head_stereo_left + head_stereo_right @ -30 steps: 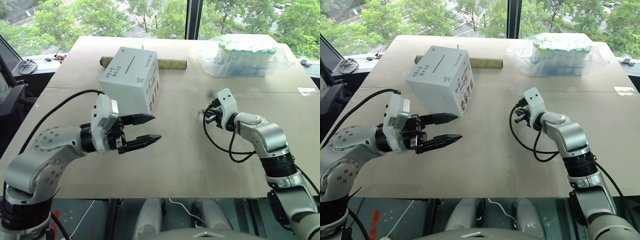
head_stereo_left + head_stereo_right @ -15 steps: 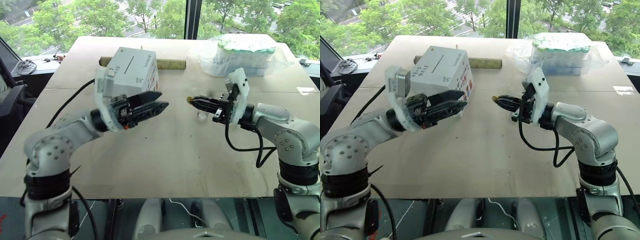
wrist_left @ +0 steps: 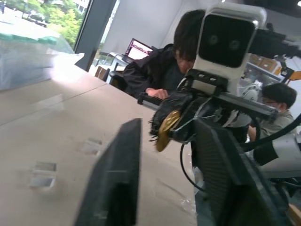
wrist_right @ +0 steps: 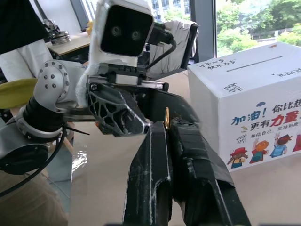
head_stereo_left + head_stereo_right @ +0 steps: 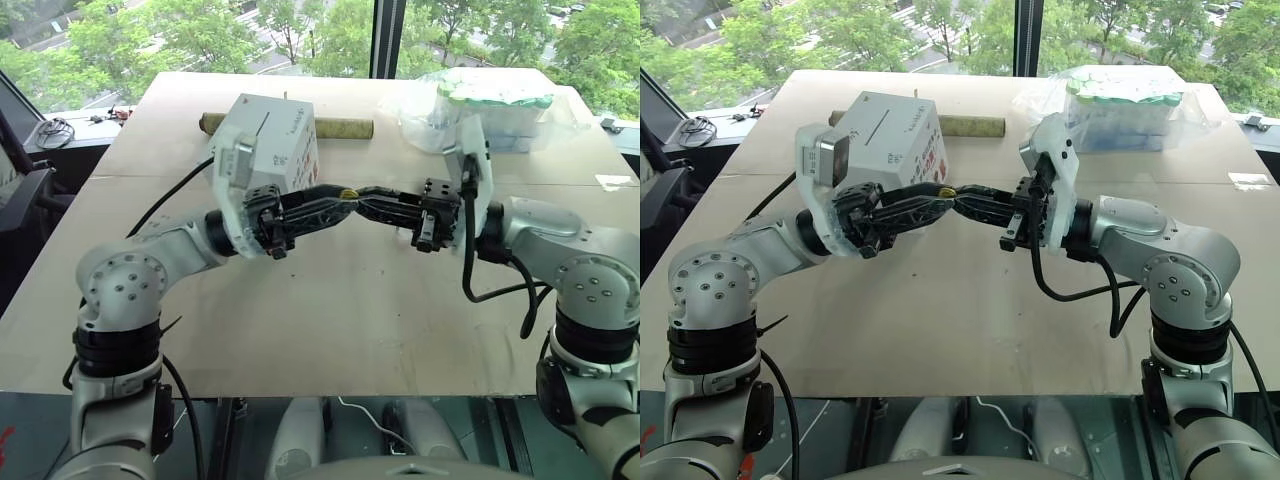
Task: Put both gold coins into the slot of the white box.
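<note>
Two arms: raised over the middle of the bench (image 5: 330, 310), meeting tip to tip just in front of the white box (image 5: 262, 150).
Left arm: elbow out to the side, forearm reaching in toward the centre, wrist camera block facing inward.
Left pincer (image 5: 338, 194): pointing to the right, close to level. Fingers (image 3: 117, 179) apart, a gap showing between them. They bracket the tip of the other pincer, and contact with the coin is not clear.
Gold coin (image 5: 347, 191): on edge, up in the air between the two pincers and off the bench. Its bright face is toward the left wrist camera.
Right pincer (image 5: 358, 194): pointing to the left, about level. Fingers pressed together and clamped on the coin at the very tips.
Right arm: elbow bent and held out wide, black cable looping below the wrist.
White box: toward the back left of the bench, behind the left pincer, tilted corner-on. Black handwriting on top, printed cartoon marks on the side.
Slot (image 5: 260, 127): thin dark line on the box top, well apart from the coin.
Bench: pale board, lightly scuffed. A brown tube (image 5: 345, 127) lies behind the box. A clear bag of white-green containers (image 5: 490, 110) is at the back right. Two small clear blocks (image 3: 44, 173) lie flat.
Room: windows with green trees (image 5: 200, 30) beyond the bench. On the opposite side are a seated person (image 3: 160, 70) in dark clothing, a screen and a second person (image 3: 277, 101).
</note>
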{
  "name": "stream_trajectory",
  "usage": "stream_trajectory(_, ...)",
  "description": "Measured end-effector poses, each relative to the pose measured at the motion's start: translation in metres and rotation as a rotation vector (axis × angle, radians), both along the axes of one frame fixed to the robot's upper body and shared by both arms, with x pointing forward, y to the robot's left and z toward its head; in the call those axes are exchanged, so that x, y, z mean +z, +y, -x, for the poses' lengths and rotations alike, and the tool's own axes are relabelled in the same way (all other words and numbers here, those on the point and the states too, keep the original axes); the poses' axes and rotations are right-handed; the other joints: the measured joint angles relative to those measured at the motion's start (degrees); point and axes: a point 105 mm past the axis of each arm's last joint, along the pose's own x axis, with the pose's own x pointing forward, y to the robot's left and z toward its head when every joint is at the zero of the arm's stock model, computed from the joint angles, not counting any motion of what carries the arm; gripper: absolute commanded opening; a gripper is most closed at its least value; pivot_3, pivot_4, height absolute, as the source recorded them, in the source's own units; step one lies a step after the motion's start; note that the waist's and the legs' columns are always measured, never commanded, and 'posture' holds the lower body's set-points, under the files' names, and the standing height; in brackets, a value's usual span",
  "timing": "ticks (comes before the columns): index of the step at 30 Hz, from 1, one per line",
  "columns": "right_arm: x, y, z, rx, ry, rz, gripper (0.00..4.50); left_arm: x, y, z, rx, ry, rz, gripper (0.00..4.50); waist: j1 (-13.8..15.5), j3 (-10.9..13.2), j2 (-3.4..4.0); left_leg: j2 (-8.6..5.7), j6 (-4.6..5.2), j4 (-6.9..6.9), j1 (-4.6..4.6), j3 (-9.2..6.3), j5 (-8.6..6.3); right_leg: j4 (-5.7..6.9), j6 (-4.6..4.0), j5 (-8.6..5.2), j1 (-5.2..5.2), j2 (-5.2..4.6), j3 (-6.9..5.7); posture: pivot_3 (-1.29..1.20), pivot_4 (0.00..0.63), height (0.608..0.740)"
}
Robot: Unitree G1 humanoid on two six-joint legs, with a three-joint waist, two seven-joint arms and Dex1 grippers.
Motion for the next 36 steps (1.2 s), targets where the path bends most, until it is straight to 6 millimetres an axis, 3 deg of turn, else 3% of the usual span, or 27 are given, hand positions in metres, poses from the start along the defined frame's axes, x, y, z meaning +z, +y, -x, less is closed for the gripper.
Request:
stream_trajectory(19, 0.011, -0.006, 0.008, 0.052, -0.011, -0.055, 0.0, 0.01, -0.005, 0.004, -0.069, 0.096, 0.09, 0.37, 0.0, 0.0, 0.0, 0.0, 0.0, 0.0, 0.0, -0.01, 0.0, 0.0, 0.0, 0.0, 0.0, 0.0, 0.0, 0.0, 0.15, 0.74)
stream_trajectory(24, 0.007, -0.007, 0.015, 0.105, 0.02, -0.051, 0.0, 0.02, 0.0, 0.005, -0.096, 0.15, 0.158, 0.09, 0.0, 0.0, 0.0, 0.02, 0.0, 0.0, 0.0, -0.02, 0.0, 0.0, 0.0, 0.0, 0.01, -0.01, 0.0, 0.0, 0.15, 0.74)
stream_trajectory(36, 0.01, -0.009, 0.02, 0.138, 0.01, -0.053, 0.0, 0.013, 0.002, 0.009, -0.105, 0.183, 0.125, 0.09, 0.0, 0.0, 0.0, 0.0, 0.0, 0.0, 0.01, 0.0, 0.0, -0.02, 0.0, 0.0, 0.0, 0.0, 0.0, 0.0, 0.15, 0.74)
